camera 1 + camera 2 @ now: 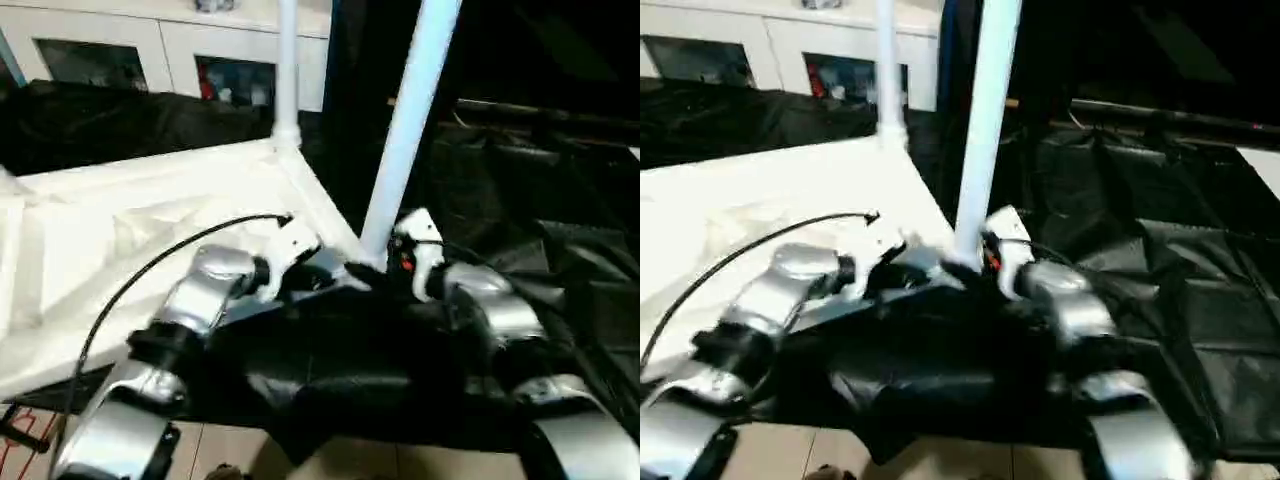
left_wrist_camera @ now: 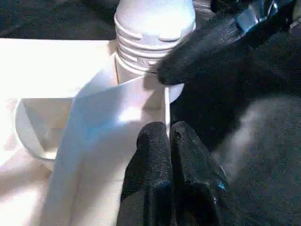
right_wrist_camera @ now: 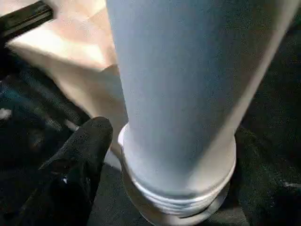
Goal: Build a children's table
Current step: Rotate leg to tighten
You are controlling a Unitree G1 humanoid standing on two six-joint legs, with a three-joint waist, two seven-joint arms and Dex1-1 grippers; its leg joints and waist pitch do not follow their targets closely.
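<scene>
While the table top (image 1: pixel 120 230) lies underside-up on black sheeting, a leg (image 1: pixel 400 140) is seated at its near corner socket (threads exposed). Left gripper (image 2: pixel 164 141): pressed together, resting on the rim. Right gripper (image 3: pixel 141 141): spread around the leg's base. Next judged: regrip, screw down.

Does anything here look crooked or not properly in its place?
Yes. The near leg leans, unlike the upright far leg, and its threaded end shows above the tabletop's corner socket, so it seems not fully seated.
</scene>
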